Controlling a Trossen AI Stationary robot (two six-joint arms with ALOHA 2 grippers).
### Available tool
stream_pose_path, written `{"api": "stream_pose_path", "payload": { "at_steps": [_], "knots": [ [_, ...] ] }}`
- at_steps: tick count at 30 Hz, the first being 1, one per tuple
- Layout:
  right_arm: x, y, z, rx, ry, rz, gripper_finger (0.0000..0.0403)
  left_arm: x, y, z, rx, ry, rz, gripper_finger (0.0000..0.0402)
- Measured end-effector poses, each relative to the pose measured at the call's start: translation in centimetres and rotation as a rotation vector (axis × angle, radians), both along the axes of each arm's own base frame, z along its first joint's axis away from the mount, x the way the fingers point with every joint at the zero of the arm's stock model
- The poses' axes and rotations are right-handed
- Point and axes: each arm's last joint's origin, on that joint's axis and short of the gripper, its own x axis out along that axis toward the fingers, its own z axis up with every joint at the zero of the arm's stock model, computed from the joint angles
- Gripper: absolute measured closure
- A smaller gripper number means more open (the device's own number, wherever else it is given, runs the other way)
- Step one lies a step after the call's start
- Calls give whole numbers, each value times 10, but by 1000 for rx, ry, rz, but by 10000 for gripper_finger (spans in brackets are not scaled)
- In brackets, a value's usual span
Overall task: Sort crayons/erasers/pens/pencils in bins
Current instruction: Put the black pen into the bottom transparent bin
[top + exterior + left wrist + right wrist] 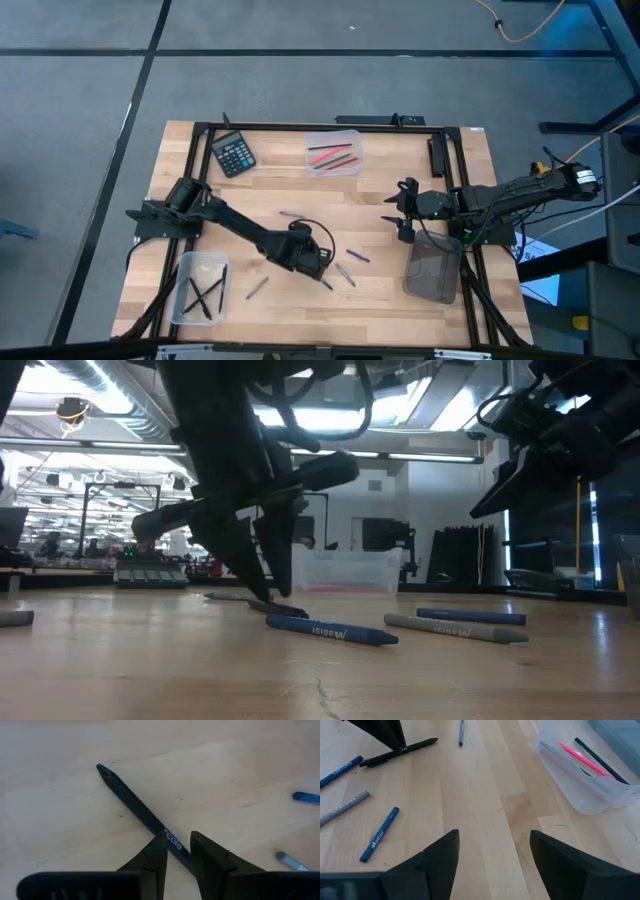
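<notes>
Closest of all: left gripper (177, 851), fingers pinched narrow on black pen (135, 809) lying flat on table (280, 190). Step looks like picking up. Left of pen, clear bin (200, 288) with black sticks. Next: lift, carry there, drop. Far right of pen, right gripper (492, 851) spread wide, waiting near dark bin (435, 268).

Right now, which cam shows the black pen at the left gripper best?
Left wrist view: the black pen runs between the left gripper fingers, tip and lettering clear. The right wrist view shows it whole, farther off. The low view half hides it behind the fingers. From above, the arm covers it.
</notes>
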Motion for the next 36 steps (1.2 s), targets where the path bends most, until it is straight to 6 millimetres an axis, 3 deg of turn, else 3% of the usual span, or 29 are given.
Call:
{"api": "stream_pose_path", "payload": {
  "at_steps": [7,20,28,33,36],
  "knots": [
    [0,0,-1,-2,7,1,157,-5,5,-1,5,65,8,324],
    [0,0,-1,-3,7,1,157,-2,6,-24,33,154,-32,325],
    [0,0,-1,-4,7,1,157,-6,7,-25,55,225,-102,372],
    [0,0,-1,-4,7,1,157,-12,9,-11,69,265,-197,388],
    [0,0,1,-1,-7,0,157,-27,14,9,59,341,-261,385]
  ]
}}
